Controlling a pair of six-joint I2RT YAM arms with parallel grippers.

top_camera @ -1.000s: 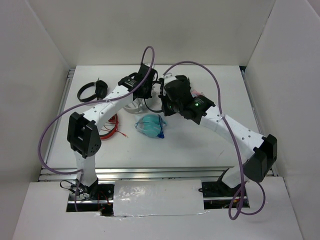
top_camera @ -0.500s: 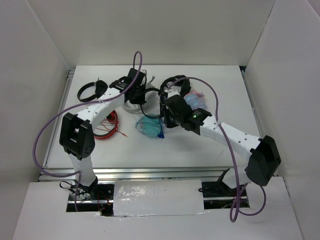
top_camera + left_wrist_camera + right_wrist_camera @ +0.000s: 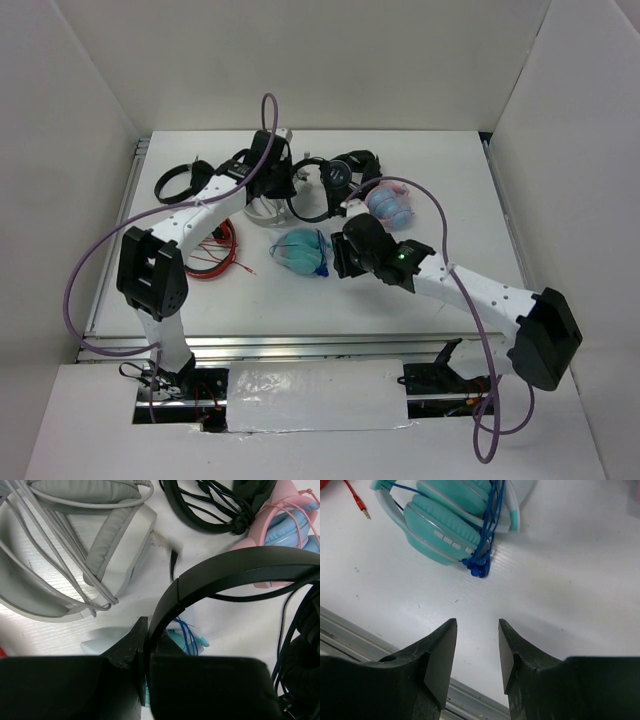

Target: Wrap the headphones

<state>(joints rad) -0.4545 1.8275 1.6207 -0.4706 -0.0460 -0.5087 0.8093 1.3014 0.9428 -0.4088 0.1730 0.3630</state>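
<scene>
Black headphones [image 3: 335, 181] [image 3: 240, 567]: hung toward 12 o'clock above the white surface [image 3: 300, 300], between the two arms; the thin headband arched away from the left end effector, and a thin black cable hung at 3 o'clock in the left wrist view.
Left end effector [image 3: 290, 185] [image 3: 146, 630]: clamped tight on the thin headband, which ran straight through the slit between its fingers.
Right end effector [image 3: 338, 262] [image 3: 477, 655]: fingers a narrow gap apart with nothing between them, above bare surface at 6 o'clock of the headphones and apart from them.
Teal pair [image 3: 300, 250] [image 3: 450, 520]: lay near the middle of the surface, a blue cable bundled round it, at 12 o'clock of the right end effector in its wrist view.
White pair [image 3: 265, 210] [image 3: 75, 555]: lay at 10 o'clock in the left wrist view, pale cable looped over its pads, just beside the left end effector.
Pink-and-blue pair [image 3: 385, 205] [image 3: 285, 520]: lay at 2 o'clock of the teal pair, close to the black headband.
Second black bundle [image 3: 215, 505]: dark loops of band and cable at 12 o'clock in the left wrist view; whether it touched the held pair could not be told.
Chunky black pair [image 3: 180, 182]: lay at 10 o'clock on the surface, near the left wall.
Red cable [image 3: 215, 250]: lay at 9 o'clock, partly under the left arm.
</scene>
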